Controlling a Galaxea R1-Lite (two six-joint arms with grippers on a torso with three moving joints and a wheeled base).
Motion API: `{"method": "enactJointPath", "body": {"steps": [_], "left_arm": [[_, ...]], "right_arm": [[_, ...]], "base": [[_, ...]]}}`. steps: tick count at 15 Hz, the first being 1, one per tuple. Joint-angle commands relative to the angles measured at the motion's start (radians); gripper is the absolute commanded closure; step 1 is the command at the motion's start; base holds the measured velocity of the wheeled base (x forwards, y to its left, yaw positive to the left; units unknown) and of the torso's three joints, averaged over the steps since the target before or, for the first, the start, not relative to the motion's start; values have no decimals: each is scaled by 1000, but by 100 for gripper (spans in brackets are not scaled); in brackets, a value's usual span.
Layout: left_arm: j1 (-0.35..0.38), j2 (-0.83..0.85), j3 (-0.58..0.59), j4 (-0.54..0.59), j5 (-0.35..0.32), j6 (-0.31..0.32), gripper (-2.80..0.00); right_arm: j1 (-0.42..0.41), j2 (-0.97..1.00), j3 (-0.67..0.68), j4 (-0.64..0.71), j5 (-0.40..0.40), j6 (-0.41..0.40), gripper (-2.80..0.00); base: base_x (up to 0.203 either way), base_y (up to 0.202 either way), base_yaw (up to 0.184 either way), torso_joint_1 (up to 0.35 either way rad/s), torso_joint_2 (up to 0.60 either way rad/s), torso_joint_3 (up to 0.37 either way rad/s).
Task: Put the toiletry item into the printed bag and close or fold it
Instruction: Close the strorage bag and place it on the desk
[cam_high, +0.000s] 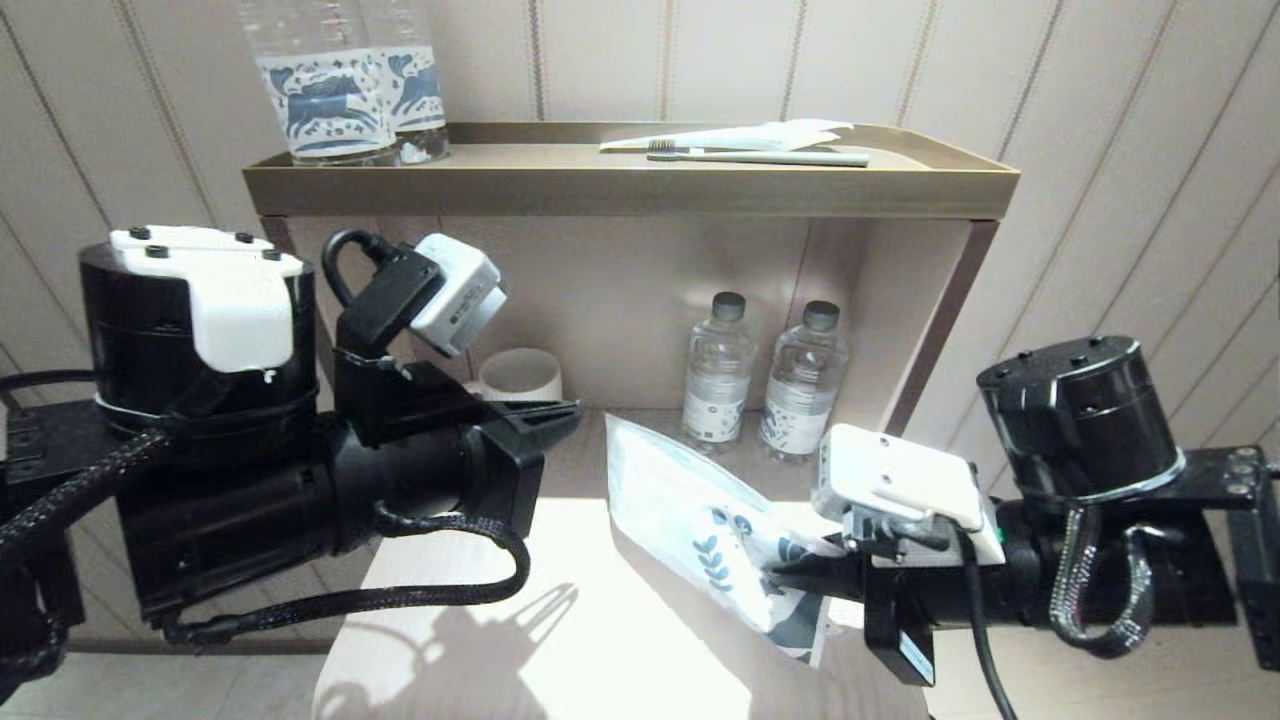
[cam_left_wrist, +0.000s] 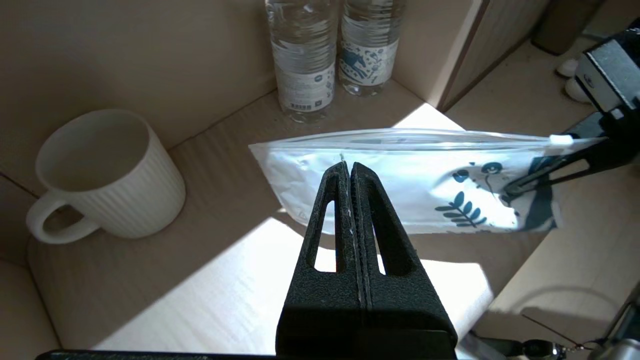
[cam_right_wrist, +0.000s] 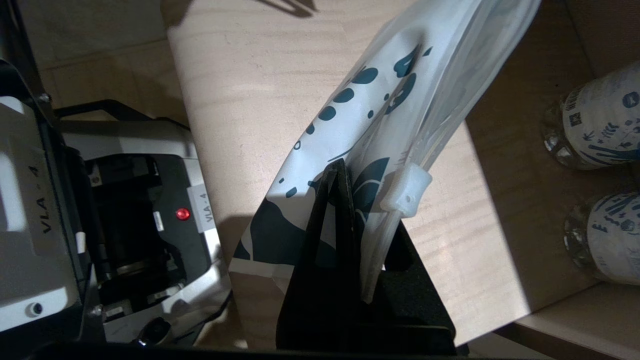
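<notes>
The printed bag (cam_high: 700, 520) is being held off the desk (cam_high: 520, 640) by the clamped right gripper (cam_high: 790, 575), long axis angled toward the back wall. The left gripper (cam_high: 570, 412) is being kept closed, empty.

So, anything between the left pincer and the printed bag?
Nothing visible. The shut left pincer points at the free end of the printed bag across open air; the mug sits aside, the bottles behind. The right pincer grips its other end.

Both arms reach inward at mid-height: the left tool (cam_high: 570, 410) points level to the right, fingers pressed together, while the right tool (cam_high: 775, 575) points left, fingers clamped tight.
</notes>
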Motion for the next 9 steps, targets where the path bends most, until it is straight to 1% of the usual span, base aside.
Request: {"method": "enactJointPath", "body": {"steps": [1, 3, 6, 7, 8, 9], "left_arm": [[0, -44, 18, -4, 0, -4, 0], [0, -55, 22, -4, 0, -18, 0], [0, -46, 40, -7, -3, -38, 0], [0, -42, 42, -15, -3, -39, 0], [0, -40, 42, -33, -3, -39, 0], [1, -39, 43, -53, -4, -39, 0]], "right_arm": [[23, -2, -10, 0, -42, -11, 0], [25, -10, -26, 0, -89, -22, 0], [43, -10, -39, 0, -108, -55, 0], [58, -9, -43, 0, -133, -62, 0], [73, -9, -41, 0, -196, -85, 0], [101, -9, -39, 0, -283, -112, 0]], "base": [[0, 0, 0, 0, 0, 0], [0, 0, 0, 0, 0, 0], [0, 0, 0, 0, 0, 0], [0, 0, 0, 0, 0, 0], [0, 0, 0, 0, 0, 0], [0, 0, 0, 0, 0, 0]]}}
